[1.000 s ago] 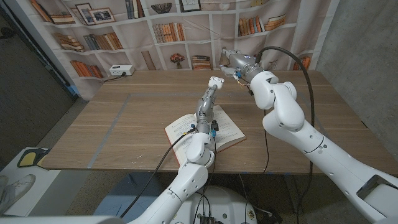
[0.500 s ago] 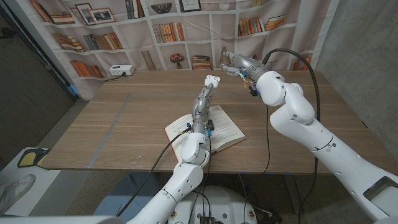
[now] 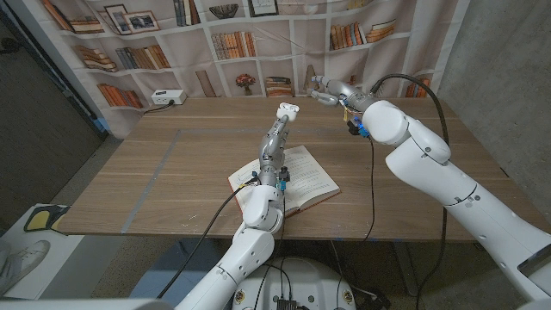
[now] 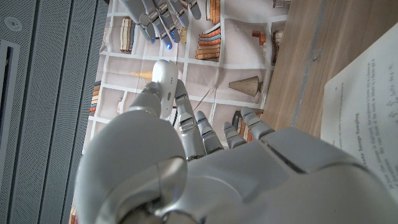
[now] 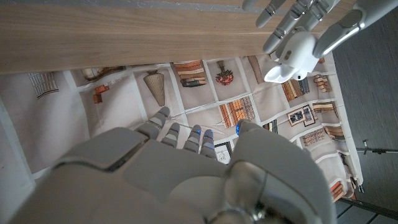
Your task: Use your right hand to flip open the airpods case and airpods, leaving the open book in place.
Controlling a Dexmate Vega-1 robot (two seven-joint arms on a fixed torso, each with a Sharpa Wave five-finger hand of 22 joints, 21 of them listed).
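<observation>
A small white airpods case (image 3: 288,108) is held up in the air, pinched in the fingertips of my raised left hand (image 3: 277,133). In the left wrist view the case (image 4: 164,86) sticks out above my left hand (image 4: 186,162), and its lid is open. My right hand (image 3: 325,90) hovers just beyond and to the right of the case, fingers apart, holding nothing and not touching it. Its fingertips (image 4: 158,22) point toward the case. From my right hand (image 5: 186,168) I see the case (image 5: 291,57) between the left fingers. The open book (image 3: 297,176) lies on the table below.
The wooden table (image 3: 172,164) stretches left and right of the book. A bookshelf backdrop (image 3: 232,43) stands behind the far edge, with a white power strip (image 3: 168,97) at the back left.
My left hand has carried the case a little to the left and up. My right forearm has swung right, and the gap between the right hand and the case has widened slightly.
</observation>
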